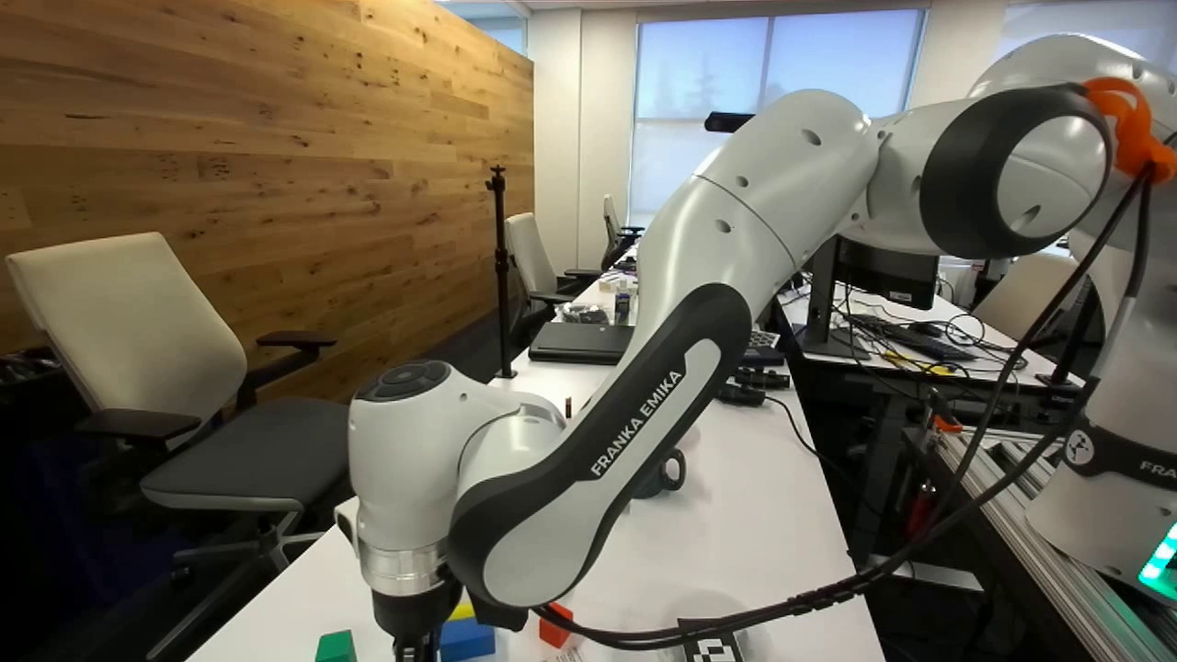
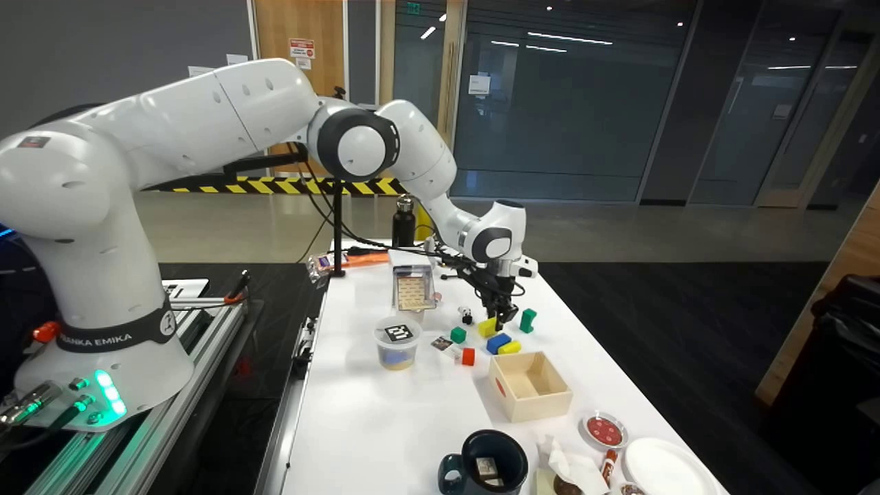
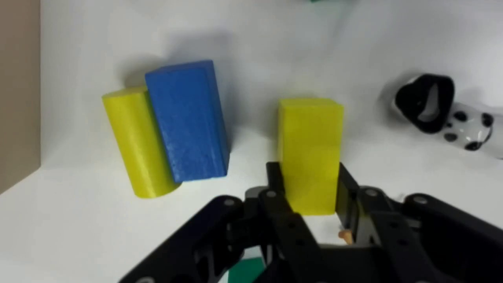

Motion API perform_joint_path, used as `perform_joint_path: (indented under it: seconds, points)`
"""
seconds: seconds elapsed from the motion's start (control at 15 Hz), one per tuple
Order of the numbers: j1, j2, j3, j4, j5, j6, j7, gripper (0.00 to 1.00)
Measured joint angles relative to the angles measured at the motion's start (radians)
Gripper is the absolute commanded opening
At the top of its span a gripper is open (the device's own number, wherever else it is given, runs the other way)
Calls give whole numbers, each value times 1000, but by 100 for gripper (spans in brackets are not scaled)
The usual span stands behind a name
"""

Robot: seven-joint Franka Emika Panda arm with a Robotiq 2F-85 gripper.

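The glossy white arm (image 1: 736, 221) (lettered FRANKA EMIKA) has dark joint rings (image 1: 958, 179), black cables (image 1: 809, 600) and a black gripper (image 3: 310, 184).

Yellow block (image 3: 312, 157) snug between the jaws, blue block (image 3: 186, 124) and perhaps a cow figurine (image 3: 442, 110) nearby.

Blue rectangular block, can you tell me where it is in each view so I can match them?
In an exterior view, the blue rectangular block is at the bottom edge, left of centre.
In an exterior view, the blue rectangular block is below and right of centre.
Wrist view: the blue rectangular block is left of centre.
Shared landmark: the yellow cylinder right beside it in all three.
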Motion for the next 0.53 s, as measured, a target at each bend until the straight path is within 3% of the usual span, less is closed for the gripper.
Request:
perform_joint_path:
  seconds: [0.2, 0.53]
  points:
    - [-21, 0, 9, -9, 0, 111, -34, 9]
    - [-90, 0, 25, -33, 3, 196, -59, 9]
